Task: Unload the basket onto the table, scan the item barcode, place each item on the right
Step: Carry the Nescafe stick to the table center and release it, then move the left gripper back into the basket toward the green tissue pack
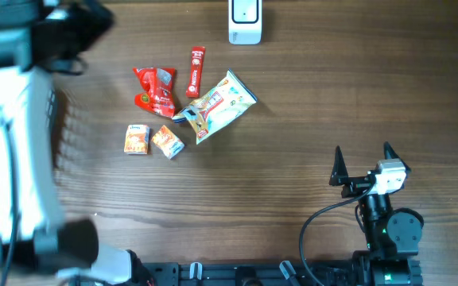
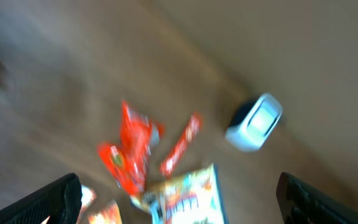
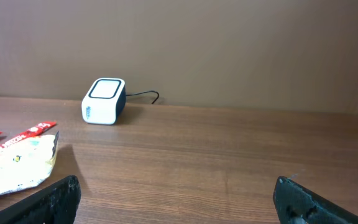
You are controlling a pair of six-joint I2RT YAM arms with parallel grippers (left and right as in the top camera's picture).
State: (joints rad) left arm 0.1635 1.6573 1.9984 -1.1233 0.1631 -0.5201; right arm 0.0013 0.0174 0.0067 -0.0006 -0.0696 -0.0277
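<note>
Left hand [image 2: 179, 196] and right hand [image 1: 362, 155]: both released, empty.
Bag [image 1: 217, 106], stick [image 1: 196, 70], pouch [image 1: 155, 90] and cartons [image 1: 137, 139] lie near scanner [image 1: 245, 21], to its left; barcodes unreadable. Left wrist view motion-blurred; left arm smeared overhead.

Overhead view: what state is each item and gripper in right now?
Left gripper, open, empty.
Right gripper, open, empty.
Scanner, upright, untouched.
Snack bag, lying flat.
Red pouch, crumpled, flat.
Red stick sachet, lying flat.
Orange carton, lying square.
Second orange carton, lying skewed.
</note>
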